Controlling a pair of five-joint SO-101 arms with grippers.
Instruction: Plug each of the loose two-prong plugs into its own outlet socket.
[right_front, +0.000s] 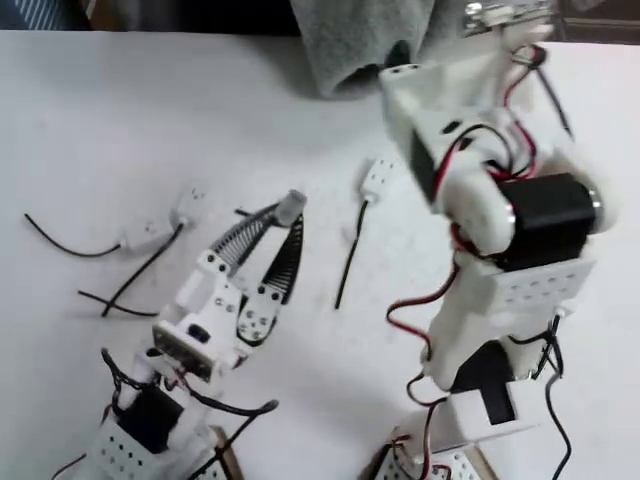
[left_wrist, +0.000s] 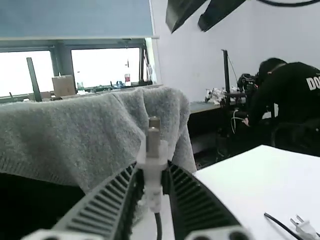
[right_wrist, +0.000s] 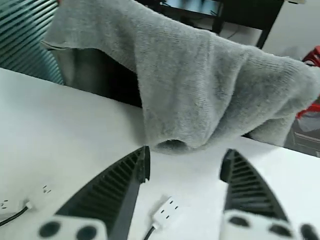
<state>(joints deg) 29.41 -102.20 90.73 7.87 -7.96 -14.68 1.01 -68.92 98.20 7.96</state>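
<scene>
Left on tabletop (right_front: 90, 110): two small white cord ends (right_front: 186, 206) near each other, black leads trailing; plug or socket, cannot tell. Left gripper (right_front: 284, 222) held above tabletop, pinching plug (left_wrist: 151, 146) by body, prongs clear beyond tips. Socket (right_front: 380, 178) to right, flat on tabletop, lead running near. Right gripper (right_wrist: 187, 159) spread wide over socket, holding nothing. Judgement: plug light, hard, slick; stiff lead may twist it. Grip body's flat sides, never prongs. Socket likely slides unless pinned.
</scene>
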